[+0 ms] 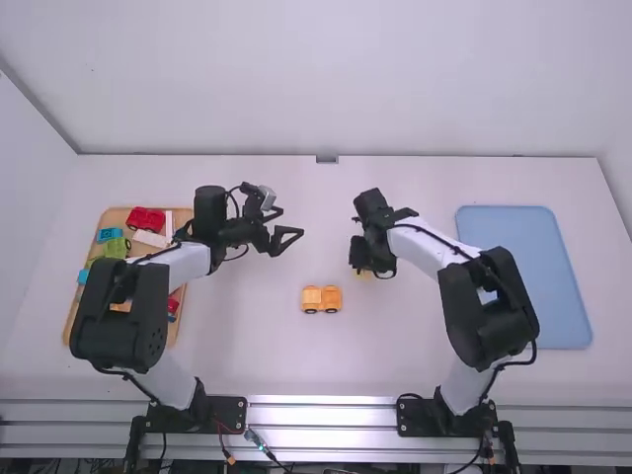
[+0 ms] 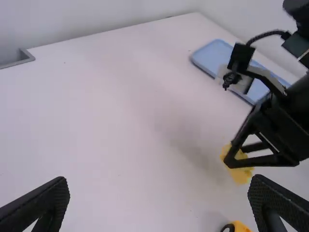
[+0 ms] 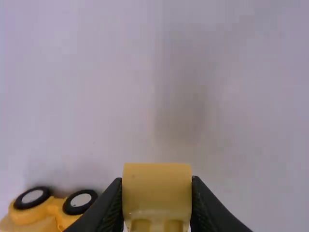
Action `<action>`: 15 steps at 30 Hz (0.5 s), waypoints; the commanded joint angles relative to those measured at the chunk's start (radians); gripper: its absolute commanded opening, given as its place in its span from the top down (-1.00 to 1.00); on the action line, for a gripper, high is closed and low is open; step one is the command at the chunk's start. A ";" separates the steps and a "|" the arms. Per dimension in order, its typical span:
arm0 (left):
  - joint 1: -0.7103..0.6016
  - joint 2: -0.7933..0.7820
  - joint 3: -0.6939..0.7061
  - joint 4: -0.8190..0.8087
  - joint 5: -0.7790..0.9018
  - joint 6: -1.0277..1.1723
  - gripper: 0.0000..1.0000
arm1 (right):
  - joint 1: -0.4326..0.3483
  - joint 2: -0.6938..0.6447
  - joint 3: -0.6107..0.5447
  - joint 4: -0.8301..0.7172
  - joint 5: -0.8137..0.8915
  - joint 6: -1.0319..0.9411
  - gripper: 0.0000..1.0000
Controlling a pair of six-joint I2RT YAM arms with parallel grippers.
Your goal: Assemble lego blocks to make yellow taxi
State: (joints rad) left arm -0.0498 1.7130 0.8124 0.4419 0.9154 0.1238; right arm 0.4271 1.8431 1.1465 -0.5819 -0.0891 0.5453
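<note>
Two claws: left stands wide, with nothing between its fingers; right is closed on the block.
Block: yellow, held just off the car, on the side toward the worktop's right edge.
Car: orange-yellow, upright on its wheels, nearer the worktop's near edge than its far one.
Wooden tray: by the left edge, with other coloured pieces in it.
Blue tray: by the right edge.
Done: the wheeled part looks built, I'd say; whether it's one piece, I can't tell.
Left to do: the block is apart from the car, so probably fitting it on top comes next.
</note>
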 commanded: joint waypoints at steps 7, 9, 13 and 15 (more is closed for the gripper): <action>-0.002 0.002 0.003 -0.009 0.010 -0.003 -0.98 | -0.026 0.014 -0.030 -0.129 -0.069 0.847 1.00; -0.002 0.002 0.003 -0.018 0.007 -0.003 -0.98 | -0.026 0.014 -0.048 -0.095 -0.106 0.934 1.00; -0.002 0.002 0.003 -0.028 0.008 -0.003 -0.98 | -0.023 0.014 -0.087 -0.015 -0.136 1.014 1.00; -0.002 0.002 0.003 -0.031 0.007 -0.003 -0.98 | -0.014 0.015 -0.113 0.005 -0.142 1.064 1.00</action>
State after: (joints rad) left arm -0.0498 1.7126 0.8124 0.4152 0.9112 0.1234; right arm 0.4042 1.8439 1.0637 -0.5724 -0.2047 1.4780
